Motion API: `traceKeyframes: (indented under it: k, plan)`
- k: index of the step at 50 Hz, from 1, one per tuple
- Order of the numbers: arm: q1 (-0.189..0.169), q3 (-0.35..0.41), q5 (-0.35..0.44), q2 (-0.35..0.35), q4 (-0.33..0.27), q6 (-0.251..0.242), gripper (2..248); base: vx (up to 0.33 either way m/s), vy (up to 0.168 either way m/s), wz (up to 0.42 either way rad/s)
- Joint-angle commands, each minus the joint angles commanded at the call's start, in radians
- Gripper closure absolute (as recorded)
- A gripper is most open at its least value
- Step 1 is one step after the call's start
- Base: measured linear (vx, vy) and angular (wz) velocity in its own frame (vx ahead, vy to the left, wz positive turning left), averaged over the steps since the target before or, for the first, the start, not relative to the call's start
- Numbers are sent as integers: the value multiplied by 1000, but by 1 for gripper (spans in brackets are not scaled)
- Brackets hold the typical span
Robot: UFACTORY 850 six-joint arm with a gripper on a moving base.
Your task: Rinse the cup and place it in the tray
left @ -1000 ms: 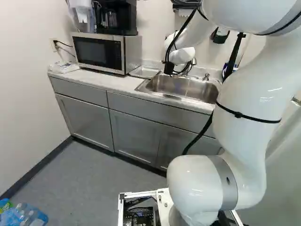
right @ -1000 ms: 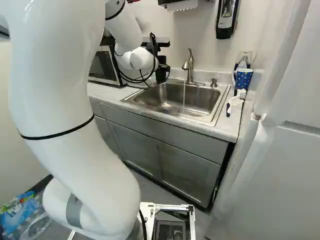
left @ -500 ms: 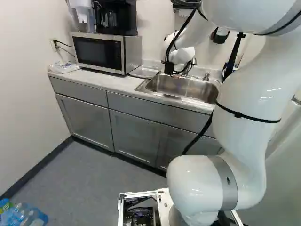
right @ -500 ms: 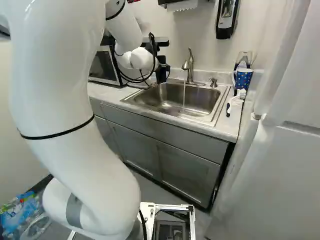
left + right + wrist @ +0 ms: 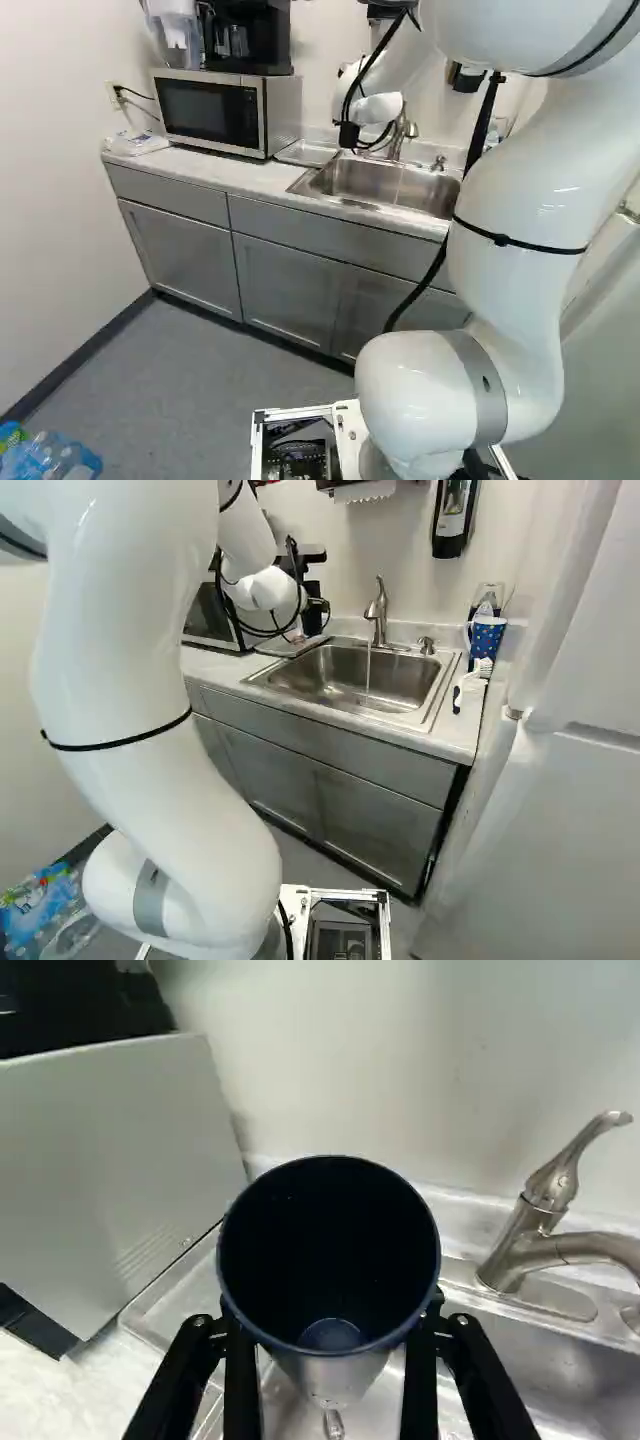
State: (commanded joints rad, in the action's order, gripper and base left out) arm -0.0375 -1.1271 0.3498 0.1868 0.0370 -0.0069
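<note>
Currently, black two-fingered gripper (image 5: 314, 608) at the sink's microwave end; fingertips hidden in both base views. Wrist view: fingers parted by the width of a tapering cup, dark blue inside and silvery outside (image 5: 330, 1230), one on each side of it, gripping it. Cup's mouth faces the wrist camera, round base visible down inside. Seen from there, it overlaps the border between a shallow rectangular metal tray (image 5: 308, 153) and the stainless steel sink (image 5: 395, 675). Contact between cup and tray: cannot tell.

Tray lies on the pale countertop (image 5: 245, 175), between the sink and a silver microwave with a dark door (image 5: 212, 110). Brushed-metal faucet (image 5: 378, 610) rises at the sink's back edge; thin stream of water (image 5: 367, 670) falls from it into the basin, well apart from the gripper. Short metal soap pump (image 5: 427, 645) beside the faucet.

Right of the sink in the right base view: blue patterned mug with a pale handle (image 5: 487, 635), white brush with a dark-ended handle (image 5: 468, 685) near it. Black coffee maker (image 5: 250, 35) on the microwave. Clear-and-blue plastic-wrapped bottles (image 5: 50, 458) on the grey floor (image 5: 190, 370), lower left of the left base view.
</note>
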Motion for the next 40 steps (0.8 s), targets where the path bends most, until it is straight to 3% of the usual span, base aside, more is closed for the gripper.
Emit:
traceKeyframes:
  k: [19,40]
  plan:
    - [49,-46,0,41,0,0,125,0,0,0]
    - [86,-152,-1,134,0,0,125,0,0,0]
